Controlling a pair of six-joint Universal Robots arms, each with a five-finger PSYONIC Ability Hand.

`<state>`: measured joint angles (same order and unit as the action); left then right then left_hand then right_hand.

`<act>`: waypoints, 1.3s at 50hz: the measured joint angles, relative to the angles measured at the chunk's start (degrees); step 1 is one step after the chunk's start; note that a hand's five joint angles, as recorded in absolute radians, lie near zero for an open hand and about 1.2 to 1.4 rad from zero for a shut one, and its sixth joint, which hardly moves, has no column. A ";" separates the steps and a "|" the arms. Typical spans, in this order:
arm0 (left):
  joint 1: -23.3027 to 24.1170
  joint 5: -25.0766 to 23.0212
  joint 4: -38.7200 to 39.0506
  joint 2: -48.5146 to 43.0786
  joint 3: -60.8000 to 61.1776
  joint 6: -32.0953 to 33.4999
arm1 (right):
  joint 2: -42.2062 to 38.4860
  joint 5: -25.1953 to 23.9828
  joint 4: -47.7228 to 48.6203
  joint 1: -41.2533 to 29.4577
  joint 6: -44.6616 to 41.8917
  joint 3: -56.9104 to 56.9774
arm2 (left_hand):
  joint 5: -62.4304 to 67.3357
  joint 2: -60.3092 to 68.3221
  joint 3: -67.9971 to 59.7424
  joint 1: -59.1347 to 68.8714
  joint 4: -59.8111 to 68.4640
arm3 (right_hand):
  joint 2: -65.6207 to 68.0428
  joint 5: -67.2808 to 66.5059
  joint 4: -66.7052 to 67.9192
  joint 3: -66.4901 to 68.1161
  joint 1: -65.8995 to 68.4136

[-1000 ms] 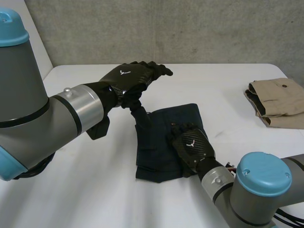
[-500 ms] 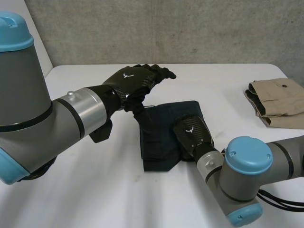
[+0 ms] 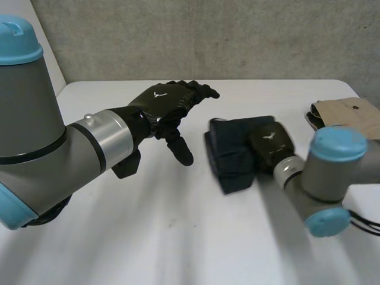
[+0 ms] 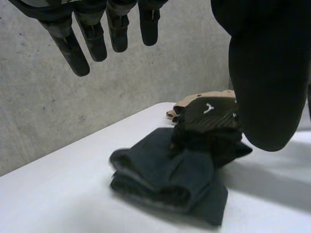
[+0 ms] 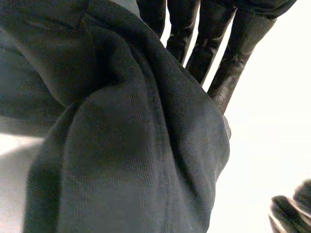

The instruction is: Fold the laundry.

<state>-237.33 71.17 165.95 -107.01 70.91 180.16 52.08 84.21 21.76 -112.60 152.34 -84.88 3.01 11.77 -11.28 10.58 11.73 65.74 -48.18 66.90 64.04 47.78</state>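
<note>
A dark navy folded garment [image 3: 231, 157] lies bunched on the white table [image 3: 119, 237], right of the middle. My right hand [image 3: 270, 142] sits on its right side, fingers curled into the cloth. From the left wrist view the right hand [image 4: 206, 116] clutches the top of the crumpled garment [image 4: 160, 170]. In the right wrist view the cloth [image 5: 121, 145] is gathered under the palm against the fingers [image 5: 233, 53]. My left hand [image 3: 163, 101] hovers open above the table, left of the garment and apart from it, its fingers [image 4: 92, 34] straight and holding nothing.
A folded beige garment [image 3: 350, 116] rests at the table's right edge, just behind my right arm, and also shows behind the right hand as beige cloth [image 4: 194, 101]. A grey concrete wall runs along the table's far side.
My right hand closed on the dark garment and dragged it right, bunching it up. The cloth slipped out from under the left hand, which has stayed in place, open.
</note>
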 measured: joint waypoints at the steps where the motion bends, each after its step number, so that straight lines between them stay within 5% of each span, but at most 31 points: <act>1: 0.00 0.00 0.01 -0.01 0.00 0.00 | 0.05 -0.28 -0.39 0.98 -0.42 0.19 | 0.00 0.00 0.00 0.00 0.00 | 0.00 0.00 0.00 0.00 0.00; 16: 0.02 0.58 0.73 -0.62 0.02 -0.08 | -3.03 -11.20 -1.23 12.90 -6.93 8.72 | 0.00 0.00 0.00 0.00 0.00 | 0.59 -1.73 0.25 0.66 1.41; 32: -0.08 1.42 1.07 -1.12 0.02 -0.15 | -9.80 -14.02 -2.01 18.37 -1.63 43.21 | 0.00 0.00 0.00 0.00 0.00 | 0.92 -3.86 1.31 2.55 3.28; 39: -0.15 2.43 2.12 -1.11 0.31 -0.25 | -14.36 -19.31 -7.48 24.20 1.00 53.60 | 0.00 0.00 0.00 0.00 0.00 | 1.51 -4.71 1.33 3.46 3.28; 53: -0.14 2.77 3.58 -2.46 0.82 -1.24 | -18.52 -31.07 -9.17 36.18 -2.64 44.15 | 0.00 0.00 0.00 0.00 0.00 | 1.51 -5.16 1.38 3.67 3.28; 65: -0.19 2.74 3.60 -3.57 0.81 -1.42 | -19.51 -31.78 -9.80 41.01 -17.83 33.94 | 0.00 0.00 0.00 0.00 0.00 | 1.94 -5.54 1.38 3.63 3.27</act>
<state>-237.52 73.91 169.55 -110.58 71.72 178.75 32.57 52.43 11.97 -71.59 134.50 -50.94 3.01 11.77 -11.28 10.58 11.73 67.68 -53.72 68.28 67.67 51.06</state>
